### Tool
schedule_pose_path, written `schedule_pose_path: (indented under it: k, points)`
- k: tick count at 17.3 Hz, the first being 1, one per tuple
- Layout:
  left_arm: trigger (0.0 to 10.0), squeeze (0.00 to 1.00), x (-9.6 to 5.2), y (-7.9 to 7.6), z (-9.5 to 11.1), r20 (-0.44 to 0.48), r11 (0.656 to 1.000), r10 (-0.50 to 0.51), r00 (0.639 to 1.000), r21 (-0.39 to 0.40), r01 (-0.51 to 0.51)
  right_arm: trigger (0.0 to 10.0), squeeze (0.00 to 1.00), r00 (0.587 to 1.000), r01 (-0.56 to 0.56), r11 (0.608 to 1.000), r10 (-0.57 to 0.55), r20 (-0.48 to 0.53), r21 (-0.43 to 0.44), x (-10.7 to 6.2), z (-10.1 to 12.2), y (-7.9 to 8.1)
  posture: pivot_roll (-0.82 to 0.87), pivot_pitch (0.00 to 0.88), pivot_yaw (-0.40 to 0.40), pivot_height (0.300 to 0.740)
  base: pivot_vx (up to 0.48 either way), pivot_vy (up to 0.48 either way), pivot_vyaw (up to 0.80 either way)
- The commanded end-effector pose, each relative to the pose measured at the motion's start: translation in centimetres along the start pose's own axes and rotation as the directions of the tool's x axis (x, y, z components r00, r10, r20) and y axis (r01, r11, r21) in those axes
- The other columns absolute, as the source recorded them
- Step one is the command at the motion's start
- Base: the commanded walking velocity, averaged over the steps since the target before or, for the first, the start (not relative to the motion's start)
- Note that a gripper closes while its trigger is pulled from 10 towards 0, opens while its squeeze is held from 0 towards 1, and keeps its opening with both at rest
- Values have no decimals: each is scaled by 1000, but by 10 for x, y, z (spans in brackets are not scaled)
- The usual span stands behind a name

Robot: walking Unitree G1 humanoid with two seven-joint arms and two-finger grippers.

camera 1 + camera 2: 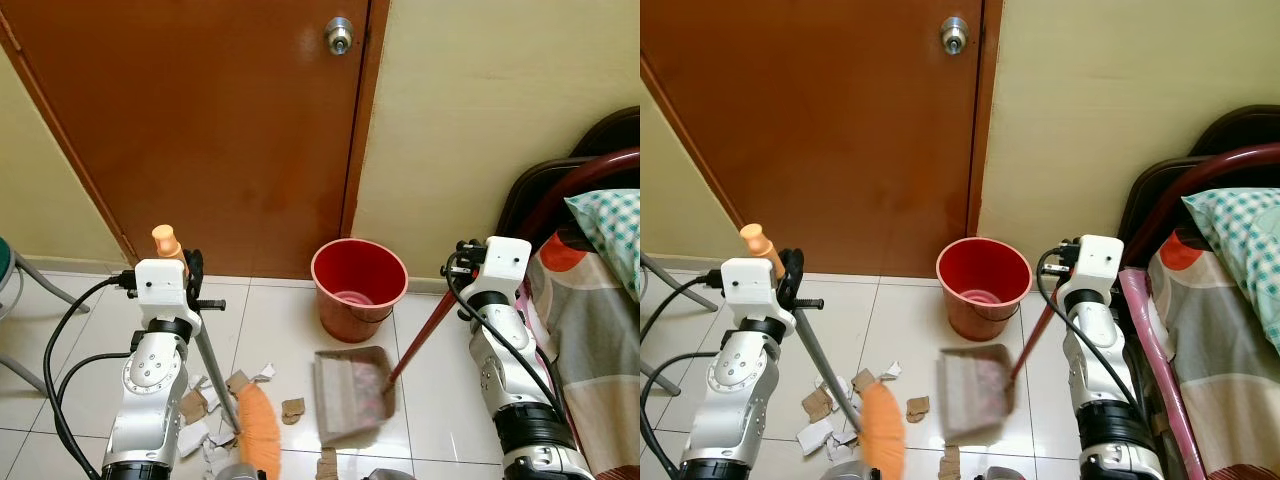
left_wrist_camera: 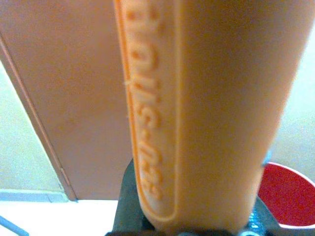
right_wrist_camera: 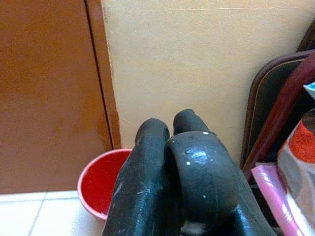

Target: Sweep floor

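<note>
My left gripper (image 1: 192, 274) is shut on a broom's grey shaft just below its orange handle tip (image 1: 165, 240); that handle (image 2: 206, 113) looms close in the left wrist view. The orange bristles (image 1: 259, 430) rest on the white tiles among torn paper and cardboard scraps (image 1: 205, 402). My right gripper (image 1: 462, 262) is shut on the long red handle (image 1: 420, 335) of a grey dustpan (image 1: 350, 396). The pan stands tilted on the floor right of the bristles, and its black fingers (image 3: 152, 147) are pressed together. A red bucket (image 1: 358, 285) stands just behind the dustpan.
A brown door (image 1: 200, 120) with a metal knob (image 1: 338, 36) is straight ahead, with a cream wall (image 1: 480, 110) to its right. A bed (image 1: 590, 300) with a patterned sheet crowds my right arm. Grey chair legs (image 1: 30, 290) stand at far left.
</note>
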State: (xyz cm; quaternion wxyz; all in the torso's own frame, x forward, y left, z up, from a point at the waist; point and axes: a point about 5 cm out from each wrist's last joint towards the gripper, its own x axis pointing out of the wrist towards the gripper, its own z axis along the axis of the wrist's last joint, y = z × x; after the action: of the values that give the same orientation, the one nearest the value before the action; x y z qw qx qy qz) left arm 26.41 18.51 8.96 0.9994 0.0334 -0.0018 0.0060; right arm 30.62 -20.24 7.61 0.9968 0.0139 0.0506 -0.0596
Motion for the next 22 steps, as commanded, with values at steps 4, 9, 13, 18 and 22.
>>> schedule_pose_path:
  k: [4, 9, 13, 18, 22]
  points:
    - [10000, 0, 7, 1, 15, 67, 996, -50, 996, 78, 45, 10000, 0, 997, 44, 998, -41, 61, -38, 1, 12, -8, -36, 39, -22, 740, 0, 0, 0]
    - [10000, 0, 18, -17, 21, 93, 975, -218, 972, 54, 214, 10000, 0, 983, 181, 979, -182, -5, -92, 7, 3, -6, -17, 105, -4, 740, 0, 0, 0]
    - [10000, 0, 21, -41, 14, 55, 925, -380, 923, 1, 381, 10000, 0, 958, 281, 956, -285, -38, -81, 8, -1, -9, -17, 154, 17, 740, 0, 0, 0]
    - [10000, 0, 12, -96, 32, 134, 838, -522, 842, -104, 536, 10000, 0, 953, 299, 954, -300, -44, -21, 10, -2, 7, -23, 168, 35, 740, 0, 0, 0]
    - [10000, 0, -3, -122, 40, 174, 761, -615, 769, -121, 637, 10000, 0, 967, 247, 969, -246, -62, 13, 11, -3, 22, -19, 162, 33, 740, 0, 0, 0]
